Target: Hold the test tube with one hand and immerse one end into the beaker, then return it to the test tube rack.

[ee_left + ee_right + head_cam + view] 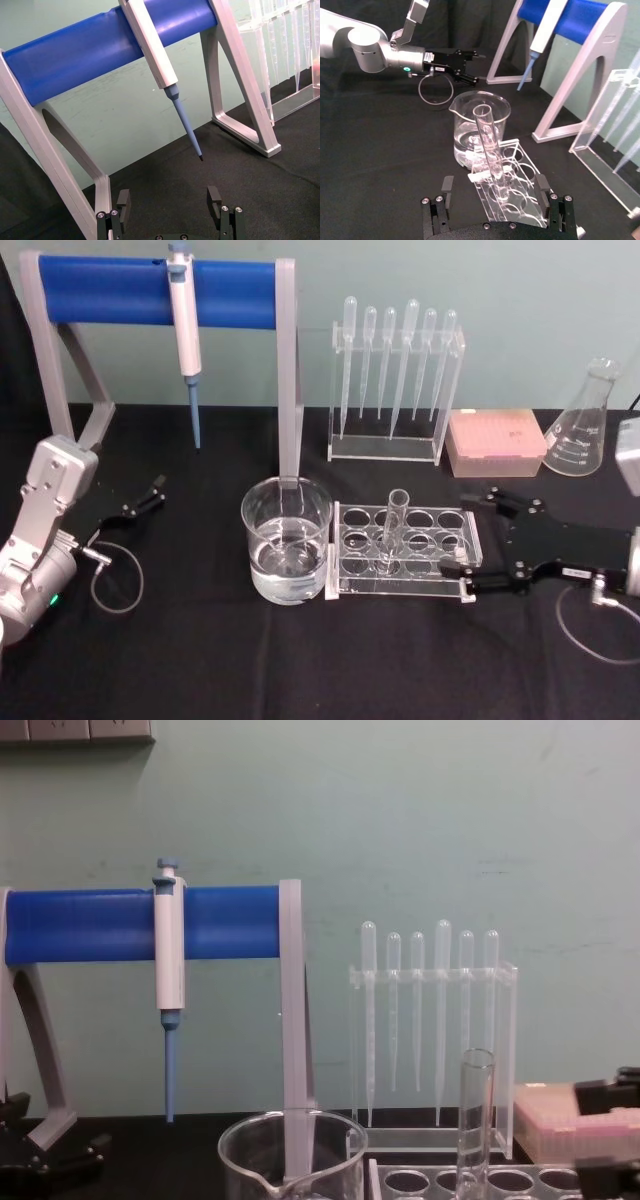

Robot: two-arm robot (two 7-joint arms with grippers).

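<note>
test tube (393, 530) is in the test tube rack (420, 588), mouth up, leaning a little, free of both hands. It stands in a hole straight ahead of the right hand (468, 545), past the holes nearest the fingertips.

right hand: low over the desk (300, 660), fingers spread wide with one on each side of the rack's near end, pinching nothing. Wrist view agrees: right hand (495, 187) has the rack and tube sitting in the gap between its fingers. Cannot tell if the fingers touch the rack.

beaker (255, 550): hard against the rack's far end from the right hand, partly filled with clear liquid.

left hand (150, 495): beyond the beaker, well apart from it, low by the desk, fingers spread, empty. The pipettor (150, 45) tip hangs ahead of and above its fingertips; it is hung on the blue stand (110, 290).

Off to the right hand's side, toward the wall: pipettes (410, 350) in their own holder, pink tip box (497, 440), Erlenmeyer flask (585, 430).
</note>
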